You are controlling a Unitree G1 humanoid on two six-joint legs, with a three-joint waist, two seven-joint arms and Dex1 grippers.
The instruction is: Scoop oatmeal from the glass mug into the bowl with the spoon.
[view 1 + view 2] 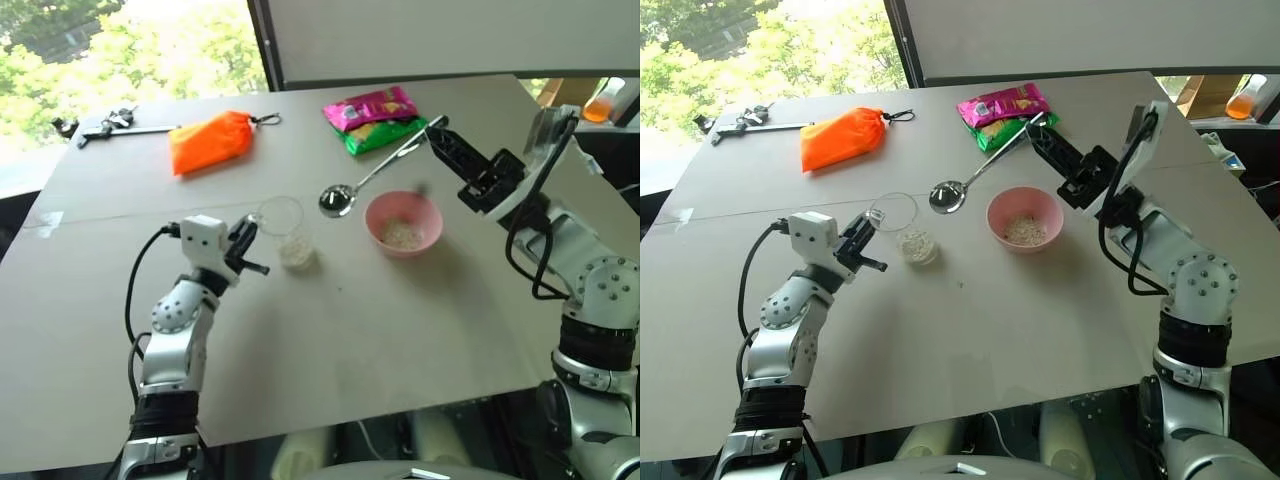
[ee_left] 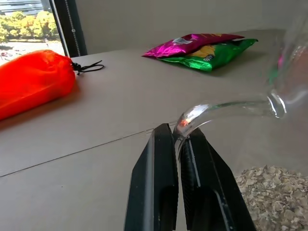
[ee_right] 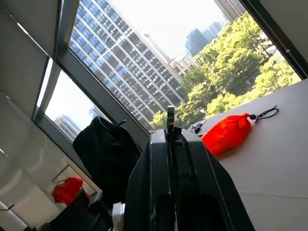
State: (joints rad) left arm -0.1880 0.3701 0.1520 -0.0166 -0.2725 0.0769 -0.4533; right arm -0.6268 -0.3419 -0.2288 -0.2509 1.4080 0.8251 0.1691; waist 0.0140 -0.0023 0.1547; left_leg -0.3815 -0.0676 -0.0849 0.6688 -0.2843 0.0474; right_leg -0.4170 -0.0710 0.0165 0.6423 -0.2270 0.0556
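Left gripper (image 2: 179,144) clenched on the mug (image 1: 283,228) handle, steadying it while tipped; oatmeal (image 1: 296,252) gathered low inside. Right gripper (image 1: 437,128) clamps the spoon (image 1: 337,199) handle, its scoop raised between mug and bowl (image 1: 403,223), at the mug's 2 o'clock.

Table (image 1: 420,330): mug (image 1: 284,228), bowl (image 1: 403,223), pouch (image 1: 209,141), packets (image 1: 375,118).
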